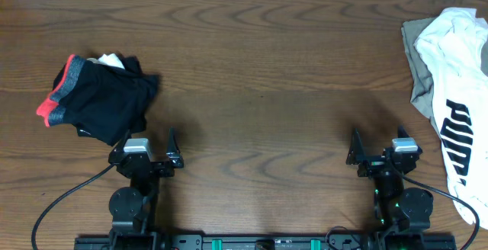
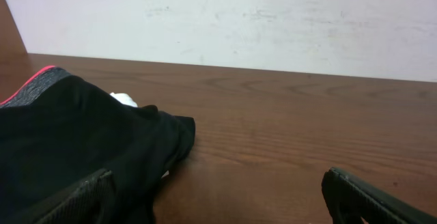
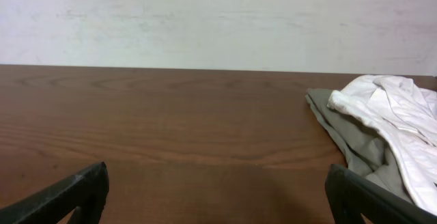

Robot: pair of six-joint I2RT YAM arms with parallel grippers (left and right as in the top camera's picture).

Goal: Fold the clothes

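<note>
The white T-shirt point(image 1: 457, 90) with black block lettering lies crumpled at the table's right edge; it also shows at the right of the right wrist view point(image 3: 392, 118). My right gripper point(image 1: 377, 149) is open and empty near the front edge, left of the shirt; its fingers frame bare table in the right wrist view point(image 3: 218, 197). My left gripper point(image 1: 145, 145) is open and empty at the front left, just in front of a black garment; in the left wrist view point(image 2: 218, 197) its left finger sits by that cloth.
A black garment with a grey and red waistband point(image 1: 99, 94) lies bunched at the left, also in the left wrist view point(image 2: 75, 142). An olive-grey cloth point(image 1: 418, 67) lies under the white shirt, seen in the right wrist view point(image 3: 355, 142). Wooden table point(image 1: 259, 75).
</note>
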